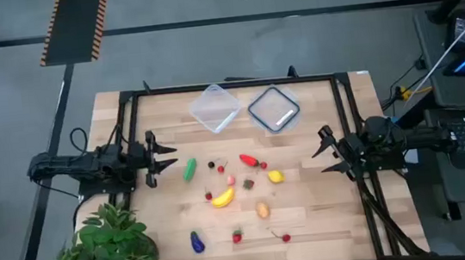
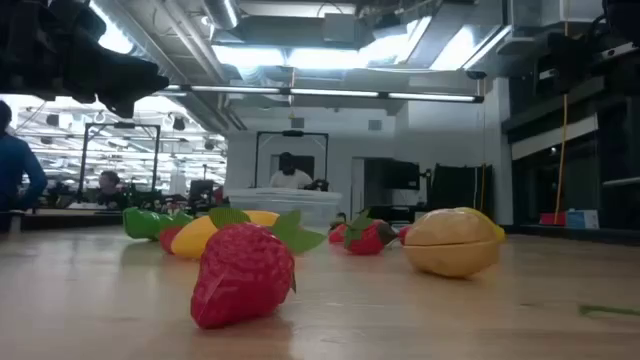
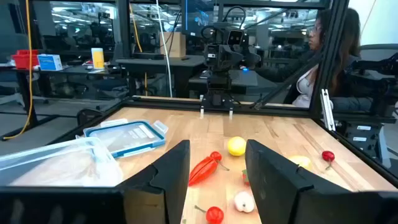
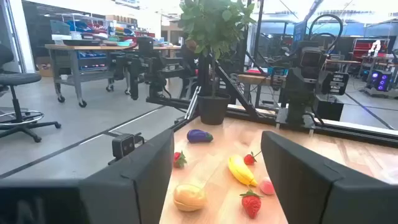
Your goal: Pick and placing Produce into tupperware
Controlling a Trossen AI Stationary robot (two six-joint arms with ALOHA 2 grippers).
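The produce lies scattered on the wooden table: a green piece [image 1: 190, 170], a red pepper [image 1: 250, 160], a lemon [image 1: 275, 176], a banana [image 1: 222, 198], a tan piece [image 1: 263, 210], an eggplant [image 1: 197, 242], a strawberry [image 2: 243, 275] and small red berries. The clear tupperware [image 1: 214, 108] stands on its base at the far middle. My left gripper [image 1: 166, 157] is open at the table's left, level, just left of the green piece. My right gripper [image 1: 320, 157] is open at the right, level, facing the lemon. Nothing is between either pair of fingers [image 3: 174, 168] [image 4: 298, 168].
A flat lid with a white label [image 1: 274, 108] lies right of the tub. A potted plant [image 1: 106, 247] stands at the near left corner. A black frame rail [image 1: 228, 85] runs round the table. A person [image 3: 323, 56] sits beyond the right edge.
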